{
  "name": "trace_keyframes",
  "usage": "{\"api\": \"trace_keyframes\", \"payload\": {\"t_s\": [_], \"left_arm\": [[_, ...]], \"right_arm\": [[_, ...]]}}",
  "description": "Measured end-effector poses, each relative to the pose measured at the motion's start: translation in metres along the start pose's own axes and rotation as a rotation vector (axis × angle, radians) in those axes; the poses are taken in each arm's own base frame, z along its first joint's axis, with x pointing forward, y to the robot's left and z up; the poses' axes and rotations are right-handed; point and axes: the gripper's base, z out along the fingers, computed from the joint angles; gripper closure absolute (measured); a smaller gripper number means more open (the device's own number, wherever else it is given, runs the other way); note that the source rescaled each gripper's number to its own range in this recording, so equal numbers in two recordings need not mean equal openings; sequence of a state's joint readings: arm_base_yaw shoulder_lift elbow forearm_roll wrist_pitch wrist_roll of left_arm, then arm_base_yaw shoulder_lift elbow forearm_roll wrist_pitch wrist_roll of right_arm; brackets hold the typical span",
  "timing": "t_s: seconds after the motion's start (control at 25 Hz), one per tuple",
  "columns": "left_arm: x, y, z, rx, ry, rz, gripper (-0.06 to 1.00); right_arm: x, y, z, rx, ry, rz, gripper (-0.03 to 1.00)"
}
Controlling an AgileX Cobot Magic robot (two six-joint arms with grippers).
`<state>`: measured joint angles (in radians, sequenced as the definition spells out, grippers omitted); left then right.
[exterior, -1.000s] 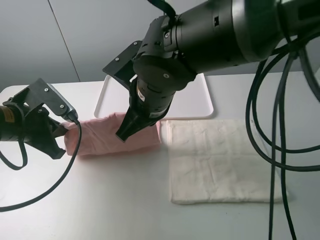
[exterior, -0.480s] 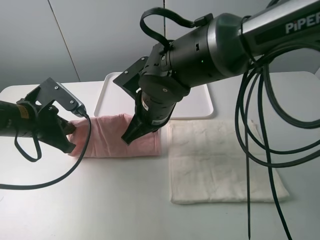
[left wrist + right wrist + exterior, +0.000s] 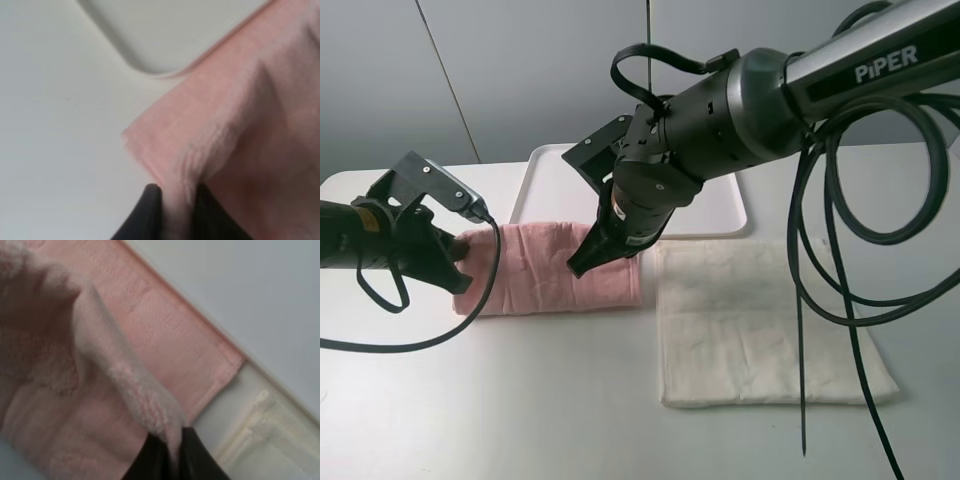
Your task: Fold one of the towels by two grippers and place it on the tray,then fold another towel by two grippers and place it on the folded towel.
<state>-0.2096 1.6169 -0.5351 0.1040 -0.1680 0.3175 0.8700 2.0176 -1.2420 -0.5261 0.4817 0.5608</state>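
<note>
**Two Grippers Pinching the Folded Pink Towel in Front of the Tray**

Behind the scene we saw a plain, pale grey wall [image 3: 520,80] divided by thin dark seams. Below it lay a white table [image 3: 520,400], smooth and matte, which filled the lower part of the exterior view. The right arm [image 3: 750,100], black and marked PiPER, reached in from the upper right across the middle. Its black cables [image 3: 840,260] looped down over the right side of the table.

The cream-white towel [image 3: 760,320] lay flat and unfolded on the table to the right of centre. The tray [image 3: 545,190], white with a low rim, sat at the back of the table beyond both towels. The pink towel [image 3: 530,285] lay on the table in front of the tray, folded into a long band. Its far edge was at the tray's near rim, and its right end was just beside the cream-white towel.

The left gripper [image 3: 177,196] met the left end of the band. In the left wrist view we saw its two black fingertips set narrowly apart, with a raised ridge of pink cloth pinched between them. The right gripper [image 3: 172,440] pointed down onto the band, right of its middle. Its fingertips were closed on a thin upstanding fold of the same towel.
</note>
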Motion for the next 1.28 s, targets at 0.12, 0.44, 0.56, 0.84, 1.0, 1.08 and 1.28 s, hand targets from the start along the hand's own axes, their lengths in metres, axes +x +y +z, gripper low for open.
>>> {"api": "trace_keyframes", "payload": {"t_s": [0.12, 0.44, 0.56, 0.84, 1.0, 1.08, 1.28], "left_arm": [[0.005, 0.010, 0.000, -0.028, 0.011, -0.043, 0.51], [0.002, 0.022, -0.001, -0.077, -0.014, -0.166, -0.05], [-0.006, 0.026, 0.000, -0.062, 0.035, -0.235, -0.05], [-0.027, 0.041, 0.020, 0.050, 0.287, -0.378, -0.05], [-0.020, 0.050, 0.036, 0.095, 0.472, -0.489, -0.05], [-0.019, 0.051, 0.039, 0.093, 0.500, -0.510, -0.05], [-0.016, 0.053, 0.043, 0.071, 0.528, -0.525, -0.05]], "right_arm": [[-0.004, 0.001, 0.000, -0.006, -0.040, 0.003, 0.81], [-0.007, 0.001, 0.000, -0.013, -0.079, 0.036, -0.02], [-0.006, -0.004, -0.001, 0.025, -0.034, 0.074, -0.03], [-0.008, -0.032, -0.001, -0.103, 0.114, 0.235, -0.03], [-0.002, -0.036, -0.002, -0.151, 0.192, 0.217, -0.03], [-0.001, -0.036, -0.002, -0.153, 0.208, 0.200, -0.03], [0.000, -0.035, -0.002, -0.170, 0.215, 0.191, -0.03]]}}
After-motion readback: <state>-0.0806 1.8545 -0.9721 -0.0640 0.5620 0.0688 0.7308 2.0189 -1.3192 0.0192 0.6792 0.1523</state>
